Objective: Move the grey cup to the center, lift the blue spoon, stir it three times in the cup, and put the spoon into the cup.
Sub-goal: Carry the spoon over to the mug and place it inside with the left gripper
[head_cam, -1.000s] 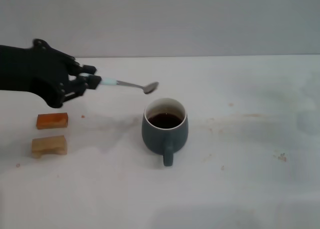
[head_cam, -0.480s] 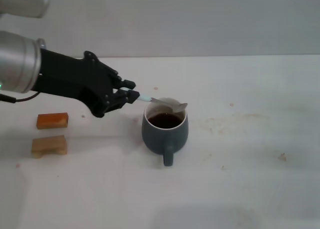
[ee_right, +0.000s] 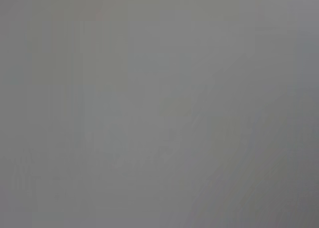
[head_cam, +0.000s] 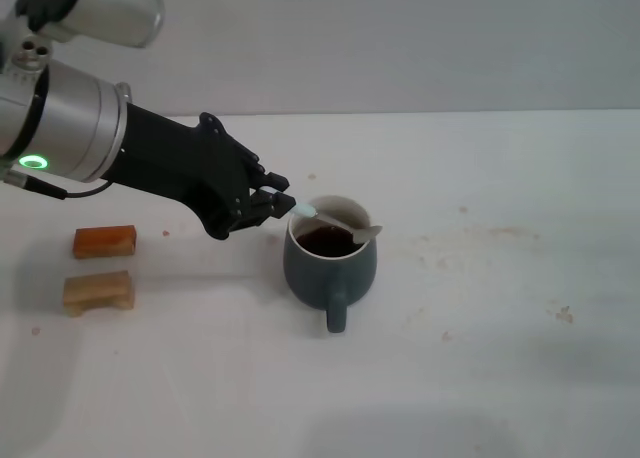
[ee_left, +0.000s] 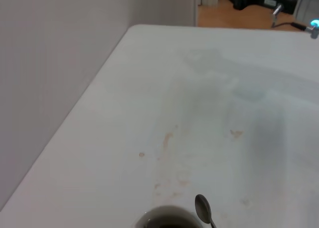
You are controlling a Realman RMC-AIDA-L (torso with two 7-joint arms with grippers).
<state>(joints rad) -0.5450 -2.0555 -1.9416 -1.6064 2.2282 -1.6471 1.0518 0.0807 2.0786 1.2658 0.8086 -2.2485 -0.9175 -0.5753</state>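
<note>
Gripping blue spoon (head_cam: 335, 224) by pale handle, left end effector (head_cam: 280, 206) clamped tight just left of grey cup (head_cam: 330, 258). Spoon slants across cup mouth, bowl over far right rim. Cup stands mid counter (head_cam: 500, 358), handle toward robot.

White table (head_cam: 520, 378), its surface marked with faint brownish stains to the right of centre. Standing on it near the middle: a grey cup (head_cam: 330, 268), handle toward the near edge. At the left: two small wooden blocks, one orange-brown (head_cam: 104, 241), one paler (head_cam: 98, 291), just apart.
</note>
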